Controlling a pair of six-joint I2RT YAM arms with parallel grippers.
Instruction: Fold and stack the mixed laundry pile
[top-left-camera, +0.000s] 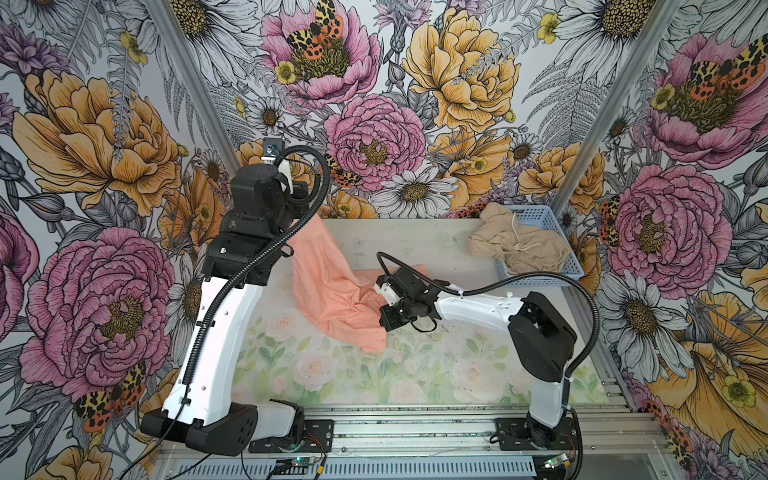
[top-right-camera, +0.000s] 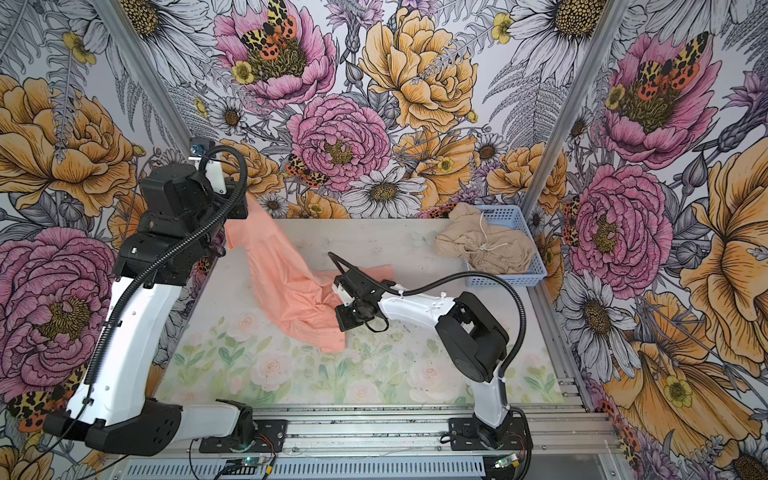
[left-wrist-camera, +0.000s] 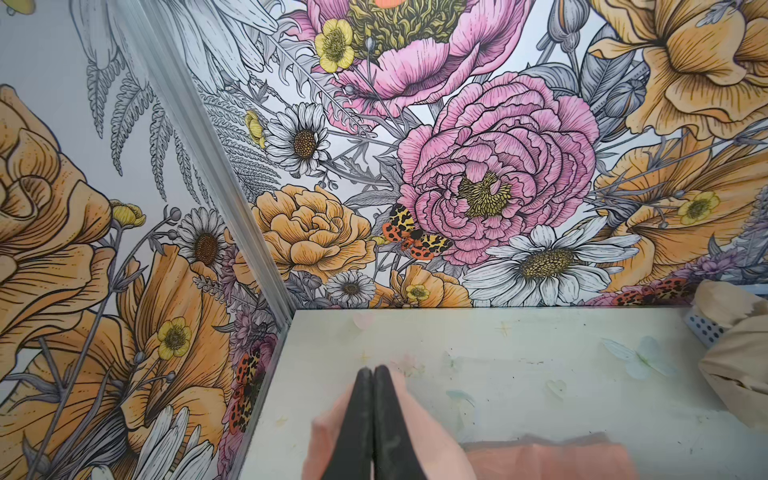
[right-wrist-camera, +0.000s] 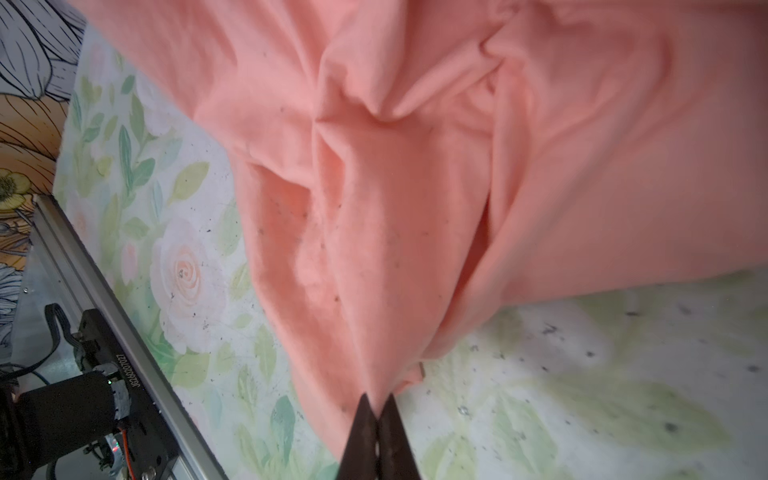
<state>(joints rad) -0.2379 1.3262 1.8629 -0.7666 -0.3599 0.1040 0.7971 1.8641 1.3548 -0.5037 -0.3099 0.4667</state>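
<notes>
Up by the far left corner of the desk (top-left-camera: 415, 249), my left hand (left-wrist-camera: 371, 374) is pinched fully shut on an edge of the peach T-shirt (top-left-camera: 328, 286). It holds that edge high, so the cloth hangs in a slope down to the desk. The shirt's lower part lies crumpled near the middle, and no chest print shows. At that crumple my right hand (right-wrist-camera: 377, 401) is closed tight on a fold of the same shirt, low over the desk. Far right, the beige garment (top-left-camera: 519, 245) sits bunched in the blue basket (top-left-camera: 540, 276), spilling over its rim, untouched. I judge this to be the spreading-out step for the shirt, before any fold. Next I should draw my hands apart to stretch the cloth, then lay it down flat without dragging it off the desk.
</notes>
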